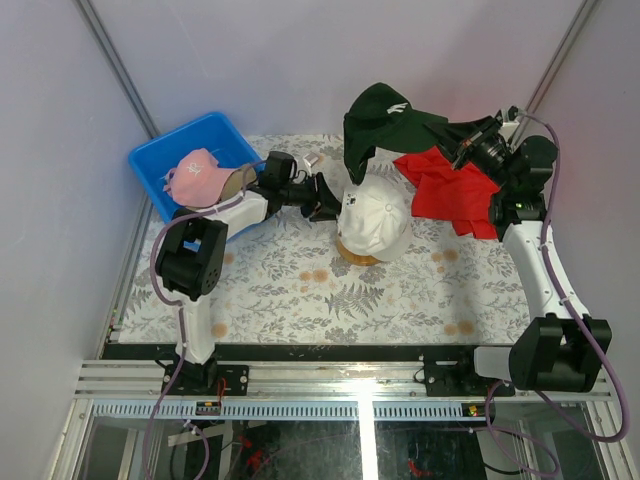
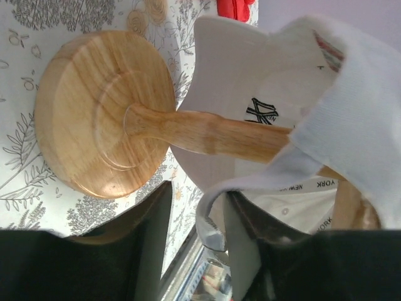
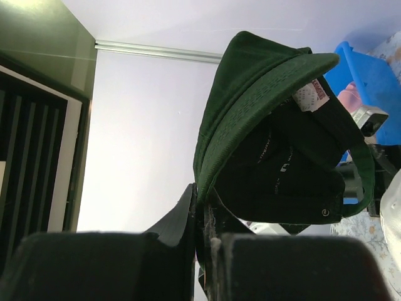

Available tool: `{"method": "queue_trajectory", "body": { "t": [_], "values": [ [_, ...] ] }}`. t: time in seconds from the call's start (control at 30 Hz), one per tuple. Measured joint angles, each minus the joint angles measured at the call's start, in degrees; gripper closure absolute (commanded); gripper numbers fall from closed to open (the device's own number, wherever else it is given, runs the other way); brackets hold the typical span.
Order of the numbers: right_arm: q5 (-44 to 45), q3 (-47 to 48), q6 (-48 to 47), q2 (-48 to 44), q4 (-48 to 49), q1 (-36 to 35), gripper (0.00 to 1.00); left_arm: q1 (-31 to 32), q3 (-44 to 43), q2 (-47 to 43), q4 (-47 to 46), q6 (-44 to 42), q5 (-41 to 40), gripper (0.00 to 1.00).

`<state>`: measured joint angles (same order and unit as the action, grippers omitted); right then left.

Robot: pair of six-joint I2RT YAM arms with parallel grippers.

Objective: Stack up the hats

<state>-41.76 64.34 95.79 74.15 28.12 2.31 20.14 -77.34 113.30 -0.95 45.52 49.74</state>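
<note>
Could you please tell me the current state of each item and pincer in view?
Wooden mushroom-shaped stand: upright.
White fabric cap with dark logo: sitting on the stand.
Dark green fabric cap: held aloft.
Pink fabric cap: lying in the blue plastic bin.
Tan fabric cap: in the bin, beside the pink one.
Red cloth: crumpled on the table.
Left pincer: open, white cap's rim between its fingers.
Right pincer: shut on the green cap.

The left arm reaches low rightward, left gripper with jaws apart; the right arm is raised far right, right gripper clamping the green cap.
</note>
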Motion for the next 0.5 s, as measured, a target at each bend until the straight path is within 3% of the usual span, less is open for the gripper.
{"method": "queue_trajectory", "body": {
  "t": [0.1, 0.17, 0.5],
  "values": [
    [-1.07, -0.02, 0.02, 0.22, 0.59, 0.0, 1.0, 0.7, -0.11, 1.05, 0.09, 0.74, -0.74, 0.86],
    [-1.53, -0.02, 0.02, 0.52, 1.38, 0.0, 1.0, 0.85, -0.09, 1.46, 0.04, 1.31, -1.2, 0.91],
    [-4.87, -0.76, 0.07, 4.28, 7.61, -0.87, 1.0, 1.03, 5.49, 1.55, -0.68, 2.01, -2.16, 0.97]
  ]
}}
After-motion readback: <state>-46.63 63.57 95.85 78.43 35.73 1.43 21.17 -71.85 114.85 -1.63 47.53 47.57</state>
